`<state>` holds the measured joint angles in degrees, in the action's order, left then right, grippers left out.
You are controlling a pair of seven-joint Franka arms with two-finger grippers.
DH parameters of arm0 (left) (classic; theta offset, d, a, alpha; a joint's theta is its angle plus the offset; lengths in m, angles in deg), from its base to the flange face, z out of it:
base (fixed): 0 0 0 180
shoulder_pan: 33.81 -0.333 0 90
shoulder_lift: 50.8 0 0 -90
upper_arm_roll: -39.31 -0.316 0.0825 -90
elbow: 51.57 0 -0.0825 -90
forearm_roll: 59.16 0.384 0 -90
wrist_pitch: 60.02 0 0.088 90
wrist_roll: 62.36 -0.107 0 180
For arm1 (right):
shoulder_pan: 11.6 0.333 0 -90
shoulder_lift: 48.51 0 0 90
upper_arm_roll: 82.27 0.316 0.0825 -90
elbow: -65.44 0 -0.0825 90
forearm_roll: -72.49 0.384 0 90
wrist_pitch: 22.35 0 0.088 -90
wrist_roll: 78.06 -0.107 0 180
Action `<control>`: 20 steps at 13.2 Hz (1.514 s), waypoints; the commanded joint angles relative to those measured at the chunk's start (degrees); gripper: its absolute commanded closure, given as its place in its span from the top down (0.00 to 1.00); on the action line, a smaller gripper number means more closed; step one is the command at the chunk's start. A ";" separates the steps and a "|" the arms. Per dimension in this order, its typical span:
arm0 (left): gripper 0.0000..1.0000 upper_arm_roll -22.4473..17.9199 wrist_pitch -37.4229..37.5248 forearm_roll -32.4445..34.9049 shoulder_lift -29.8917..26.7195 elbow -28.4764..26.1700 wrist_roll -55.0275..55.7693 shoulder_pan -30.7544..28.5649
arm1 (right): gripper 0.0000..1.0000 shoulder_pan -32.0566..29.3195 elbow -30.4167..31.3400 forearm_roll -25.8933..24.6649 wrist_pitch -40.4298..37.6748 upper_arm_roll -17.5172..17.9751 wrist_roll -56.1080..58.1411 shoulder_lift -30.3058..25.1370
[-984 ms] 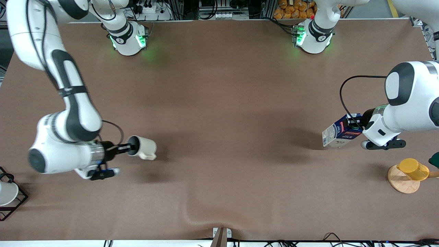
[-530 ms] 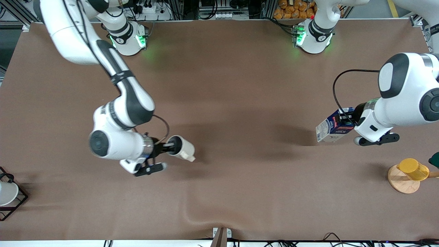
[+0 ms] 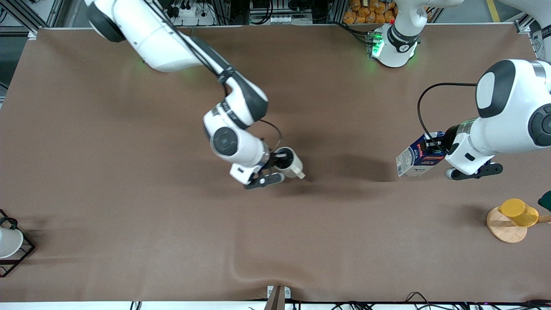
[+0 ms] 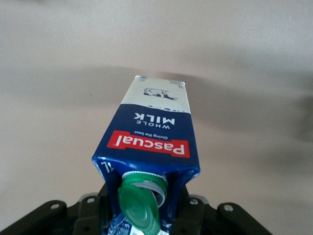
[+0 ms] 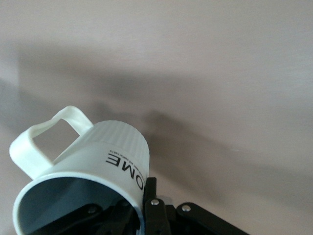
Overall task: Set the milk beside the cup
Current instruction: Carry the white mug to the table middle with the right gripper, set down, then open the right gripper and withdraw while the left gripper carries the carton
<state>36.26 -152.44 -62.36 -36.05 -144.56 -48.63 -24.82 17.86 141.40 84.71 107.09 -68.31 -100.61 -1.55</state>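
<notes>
Across the whole room-wide table (image 3: 129, 193), covered in brown cloth, the two white arms are the biggest things going. The right arm (image 3: 172, 38) stretches down from its base to the middle of the table, and its right gripper (image 3: 280, 162) is pinching the rim of the cup (image 3: 292, 163), one finger inside and one outside, carrying it tipped over above the table's middle; the right wrist view shows the cream mug (image 5: 83, 171) with its loop handle sticking out and its grey inside facing the camera. The left arm (image 3: 512, 112) hangs over its own end of the table, its left gripper (image 3: 438, 145) clamped on the top of the milk (image 3: 419, 155), which is held up and tilted, white end pointing toward the table's middle. The left wrist view shows the carton's (image 4: 151, 142) green cap nearest the fingers. Milk and cup are well apart. Nearer the front camera, a yellow cup (image 3: 518, 212) lies on a wooden disc (image 3: 503, 228), and a white cup (image 3: 9, 242) sits in a black wire rack (image 3: 23, 254) at the right arm's end.
</notes>
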 commanded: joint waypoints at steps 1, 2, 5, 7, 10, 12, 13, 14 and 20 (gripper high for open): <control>0.51 0.42 0.93 1.52 -1.39 0.00 0.41 -0.11 | 0.00 2.44 -0.82 -0.18 5.99 -0.43 -5.81 1.90; 0.51 0.42 0.93 1.52 -1.39 0.00 0.06 -0.28 | 0.14 2.54 -0.90 -0.27 6.27 -0.43 -6.88 1.90; 0.51 0.51 0.93 1.52 -1.48 0.00 0.50 -0.11 | 0.65 2.97 -0.82 -1.23 6.01 -0.61 -6.63 1.20; 0.51 1.12 1.01 1.44 -1.83 -0.18 1.20 -0.11 | 1.00 3.50 -0.90 -8.05 5.48 -0.52 -6.80 0.68; 0.51 1.21 1.01 1.35 -2.00 0.00 1.81 -0.02 | 1.00 2.81 -1.61 -10.03 -4.23 -0.26 -6.71 -1.25; 0.51 3.48 1.10 1.35 -2.44 -0.09 5.05 -0.20 | 1.00 -0.26 -2.13 -9.85 -9.35 0.35 -6.45 -2.22; 0.51 4.28 2.23 1.35 -2.88 -0.09 6.55 -0.11 | 1.00 -1.58 -2.14 -9.85 -10.24 0.36 -6.19 -3.10; 0.51 5.68 3.46 1.35 -3.41 -0.09 7.96 -0.11 | 1.00 -2.72 -1.88 -9.94 -11.38 0.18 -5.66 -4.50; 0.51 17.63 4.71 0.56 -4.20 0.08 21.32 -0.02 | 1.00 -16.32 -1.61 -10.03 -31.50 -0.17 14.87 -8.73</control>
<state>51.05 -148.55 -62.36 -39.84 -144.49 -30.33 -24.63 8.00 138.44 75.28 79.82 -69.49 -91.98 -8.20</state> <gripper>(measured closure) 0.493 0.000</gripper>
